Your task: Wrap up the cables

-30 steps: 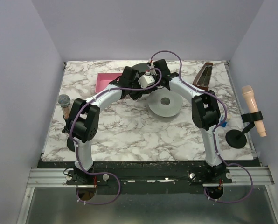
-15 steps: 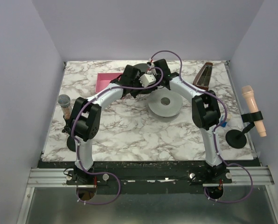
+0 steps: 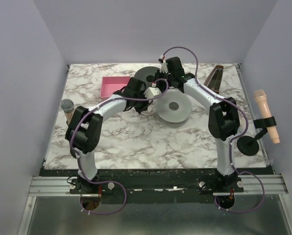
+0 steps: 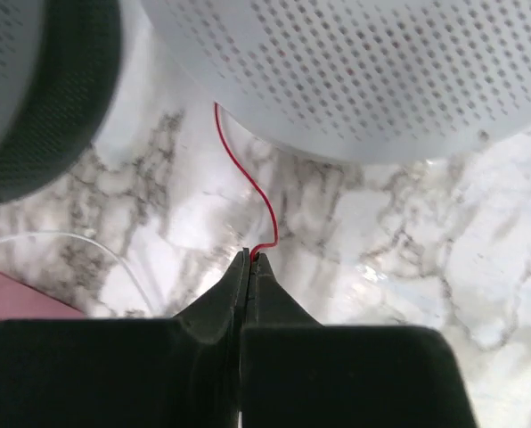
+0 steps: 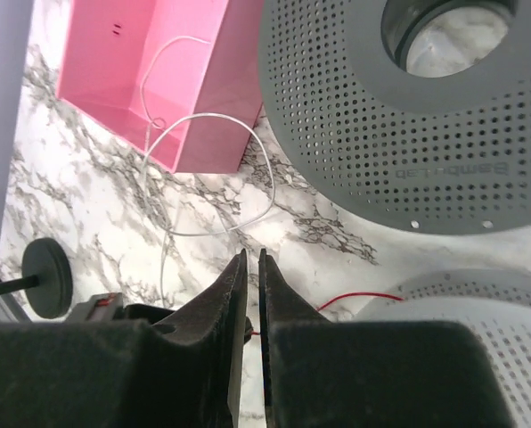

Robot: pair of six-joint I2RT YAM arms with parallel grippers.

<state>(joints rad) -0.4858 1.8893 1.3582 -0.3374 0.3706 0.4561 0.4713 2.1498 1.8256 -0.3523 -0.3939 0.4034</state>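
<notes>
The cable is a thin red wire [image 4: 264, 198] that comes out from under the light grey perforated spool [image 4: 363, 71] and curls down to my left gripper [image 4: 249, 256], which is shut on its end just above the marble. In the right wrist view the same red wire [image 5: 359, 299] runs from the light spool [image 5: 479, 312] behind my right gripper [image 5: 251, 252]. Its jaws stand a narrow slit apart with nothing between the tips. From above, both grippers meet between the dark spool [image 3: 145, 76] and the light spool [image 3: 174, 106]: left gripper [image 3: 156, 96], right gripper [image 3: 161, 82].
A pink tray [image 5: 101, 76] lies at the back left, and a thin white wire [image 5: 248, 205] loops out of it onto the marble. A grey microphone [image 3: 67, 105] stands at the left edge and a peach one [image 3: 266, 115] at the right. A brown wedge-shaped object [image 3: 214, 80] sits back right.
My left gripper has shut on the end of the red wire and drawn slightly toward the front. The right wrist has swung back and to the right.
</notes>
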